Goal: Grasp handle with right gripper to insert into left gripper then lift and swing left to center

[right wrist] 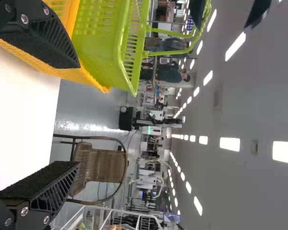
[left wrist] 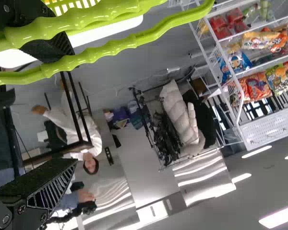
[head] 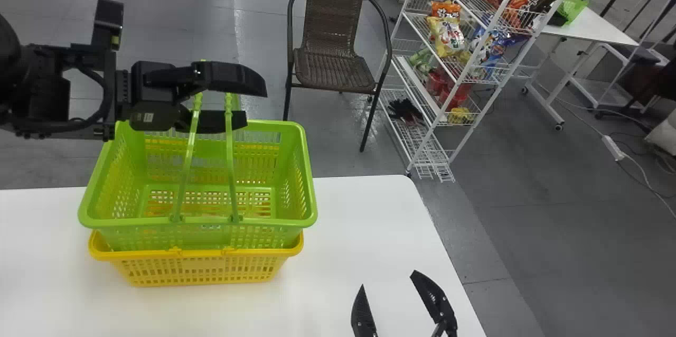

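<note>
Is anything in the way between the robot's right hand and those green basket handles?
Nothing separate that I can see. Going low from the right fingers, the green basket's near rim would probably interfere; higher up, the left fingers crowd the handles.

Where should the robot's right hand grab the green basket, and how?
Probably by its handles, coming in from the robot's right. They stand up above the green basket's rim, slim enough to pinch, and the left gripper already reaches in from the other side. Just below that gripper looks best, so the right gripper doesn't bump it.
</note>
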Tool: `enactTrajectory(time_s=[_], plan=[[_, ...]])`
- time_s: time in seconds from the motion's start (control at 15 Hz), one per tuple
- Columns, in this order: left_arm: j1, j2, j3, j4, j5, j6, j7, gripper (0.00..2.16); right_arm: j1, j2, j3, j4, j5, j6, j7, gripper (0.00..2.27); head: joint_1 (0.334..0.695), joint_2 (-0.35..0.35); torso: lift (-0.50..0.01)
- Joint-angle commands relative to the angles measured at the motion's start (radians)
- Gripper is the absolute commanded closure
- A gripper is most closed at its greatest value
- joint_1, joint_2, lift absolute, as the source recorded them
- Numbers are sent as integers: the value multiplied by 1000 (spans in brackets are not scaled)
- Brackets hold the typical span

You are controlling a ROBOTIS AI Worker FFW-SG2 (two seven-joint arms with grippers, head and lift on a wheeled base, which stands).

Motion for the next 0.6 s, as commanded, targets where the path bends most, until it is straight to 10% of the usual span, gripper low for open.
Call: enactTrajectory(time_s=[0.0,0.53], plan=[[-50,4,9,36,27,26,-1,124,0,2,1,7,-1,-4,0,110,695,-325,0],[-231,8,14,154,79,113,1,124,1,3,-1,43,-8,-56,0,110,695,-333,0]])
